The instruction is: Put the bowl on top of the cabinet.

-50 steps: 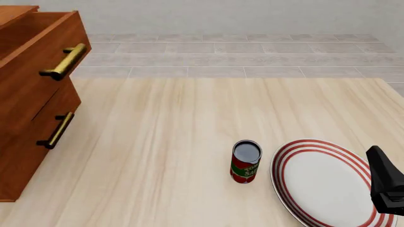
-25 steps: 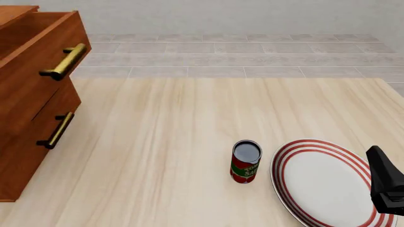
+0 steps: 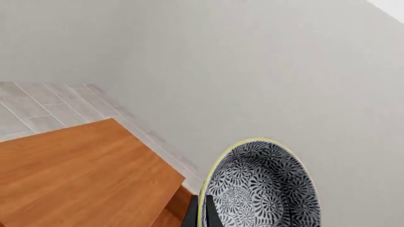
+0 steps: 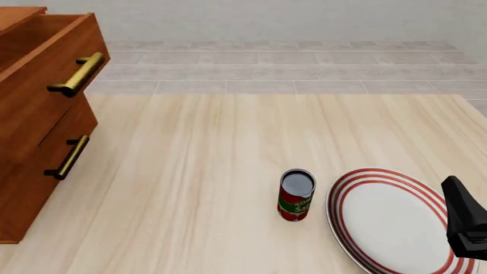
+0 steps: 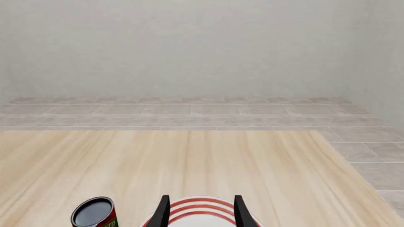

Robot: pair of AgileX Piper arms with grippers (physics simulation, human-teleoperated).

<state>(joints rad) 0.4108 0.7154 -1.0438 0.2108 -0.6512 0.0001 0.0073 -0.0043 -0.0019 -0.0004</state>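
Observation:
The bowl (image 3: 262,189) shows only in the left wrist view, tipped on edge so its blue-grey floral inside and pale yellow rim face the camera. My left gripper (image 3: 202,217) is shut on its rim, with dark fingers (image 3: 191,218) on either side of the wall. The bowl hangs in the air beside and above the flat reddish-brown top of the cabinet (image 3: 75,170). In the front view the cabinet (image 4: 38,114) stands at the far left with brass handles; bowl and left gripper are out of that view. My right gripper (image 5: 202,210) is open and empty, low at the front right (image 4: 464,228).
A red and green can (image 4: 296,195) stands upright in the middle front of the table. A flat white plate with red rings (image 4: 380,220) lies to its right, under the right gripper. The cabinet's upper drawer (image 4: 53,63) juts out.

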